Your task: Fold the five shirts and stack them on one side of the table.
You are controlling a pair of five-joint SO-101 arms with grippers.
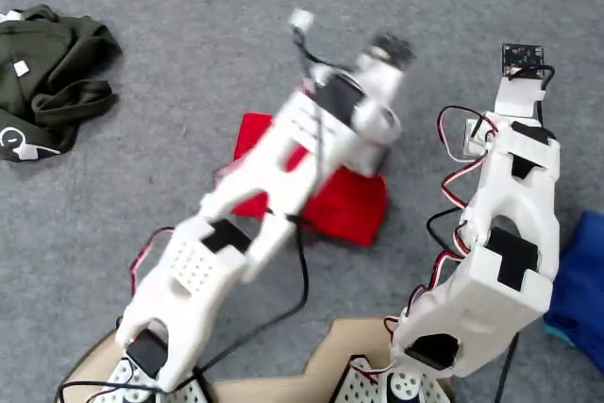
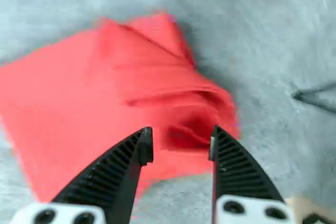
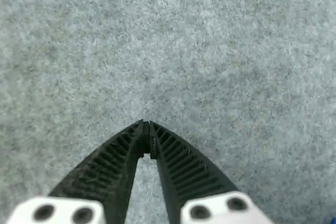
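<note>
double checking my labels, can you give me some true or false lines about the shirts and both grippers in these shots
The left gripper is open above the folded red cloth shirt. True.
The right gripper is clamped on a shirt. False: it is shut on nothing, above the bare grey felt table.
The crumpled dark green shirt lies apart from the red one. True.
The blue cloth lies on the red shirt. False: it lies apart from it, beside the right arm.

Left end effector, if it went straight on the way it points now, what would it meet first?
Most likely the red shirt: the open left end effector points at its bunched edge, nothing in between. How far off the cloth lies is unclear.
</note>
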